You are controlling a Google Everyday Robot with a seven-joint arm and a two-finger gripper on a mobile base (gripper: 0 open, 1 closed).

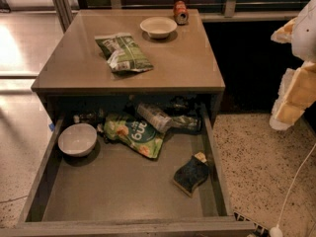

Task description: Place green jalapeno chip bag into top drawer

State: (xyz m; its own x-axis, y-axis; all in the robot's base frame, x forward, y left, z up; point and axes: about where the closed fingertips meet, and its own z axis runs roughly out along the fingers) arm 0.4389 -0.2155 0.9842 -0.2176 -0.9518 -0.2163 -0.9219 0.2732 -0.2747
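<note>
A dark green chip bag [123,53], crumpled and with pale patches, lies flat on the left half of a bench [187,65] top. Behind it stands a white bowl [158,26], and past that a red can [180,12] lies on its side near the back edge. Below, the top drawer [118,191] is pulled wide open. Inside it, a second white bowl [77,139] sits at the left, a light green bag [134,134] lies in the middle, a clear plastic bottle lies tipped just behind that bag, and a dark sponge [191,174] rests toward the right front. The robot's gripper [296,90] hangs at the right edge, beside the bench and well apart from the chip bag; it is spread wide open.
</note>
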